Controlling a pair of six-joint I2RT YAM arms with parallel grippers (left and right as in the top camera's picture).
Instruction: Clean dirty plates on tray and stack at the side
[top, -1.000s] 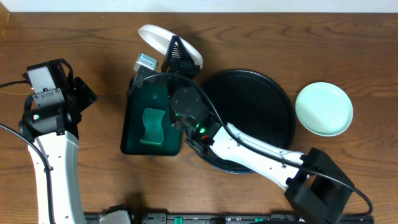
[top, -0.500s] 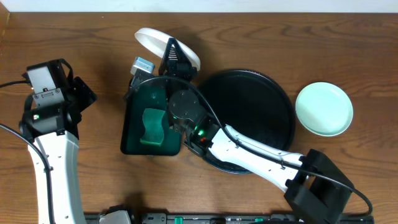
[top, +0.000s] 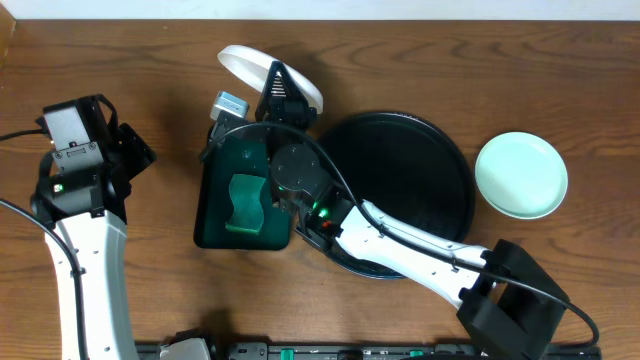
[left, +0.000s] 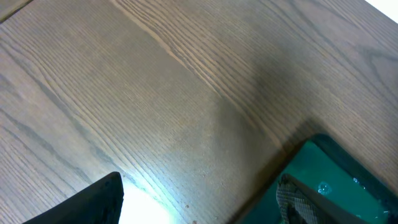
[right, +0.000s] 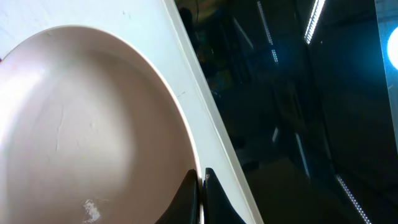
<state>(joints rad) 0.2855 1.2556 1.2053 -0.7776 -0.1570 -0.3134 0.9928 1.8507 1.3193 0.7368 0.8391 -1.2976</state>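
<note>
Since the white plate (top: 250, 62) is up off the table (top: 150, 60), tilted, hanging just past the far end of the green tray (top: 245, 150), everything kinda depends on which way it sits from the right claw (top: 279, 72). That claw is clamped tight on the plate's right-hand rim, so the rest of the dish sticks out away from it, toward the far left. The sponge (top: 245, 203) is in the green tray, on the near side of the plate, just left of the right arm. The left claw (left: 199, 208) is wide and empty, high over bare wood beside the green tray's corner, so I'd say it's the handier one for grabbing the sponge. The black tray (top: 400, 170) has nothing on it, and the mint plate (top: 521, 175) sits on the table just to its right. That's well apart from the white one, so stacking means a long swing rightward. There's a tiny pale smudge inside the dish in the right wrist view, can't tell if it's dirt.
</note>
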